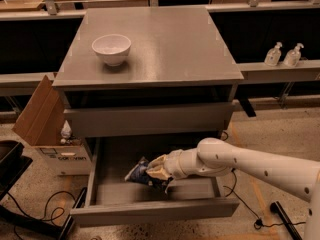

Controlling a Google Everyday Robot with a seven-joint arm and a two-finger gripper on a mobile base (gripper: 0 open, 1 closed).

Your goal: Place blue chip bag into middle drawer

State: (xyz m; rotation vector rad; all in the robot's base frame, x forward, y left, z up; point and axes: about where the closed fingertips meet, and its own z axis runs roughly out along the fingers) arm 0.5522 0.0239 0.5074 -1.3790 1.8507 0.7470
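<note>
Grey cabinet [150, 44] takes up most of the shot, and the middle drawer [150, 211] is pulled all the way out at the bottom, with the closed drawer front [150, 120] sitting above it. The robot's white arm [240, 161] comes in from the right and reaches over the drawer's side wall. There's a cardboard box [37, 114] on the floor to the left and a white bowl [111, 48] up on the cabinet top, neither of them in the way. The gripper [156, 173] is down inside the drawer, and it's letting go of the right end of the blue chip bag [139, 173], which sticks out to the left at a tilt, low over the drawer floor near the front wall; whether the bag's free corner already touches the floor is hard to say. As for handling, a snack bag like that is probably super light, mostly air, with crinkly foil that gives way under pressure and can slide out of a weak pinch. Squeeze the puffy middle and it'll likely crush the chips or squirt sideways, so the flat sealed end or a gathered fold of the foil seems like the sane place to grab, which is roughly where the robot had it. It's soft and won't break anything, so a short drop onto the drawer floor should be no big deal.
</note>
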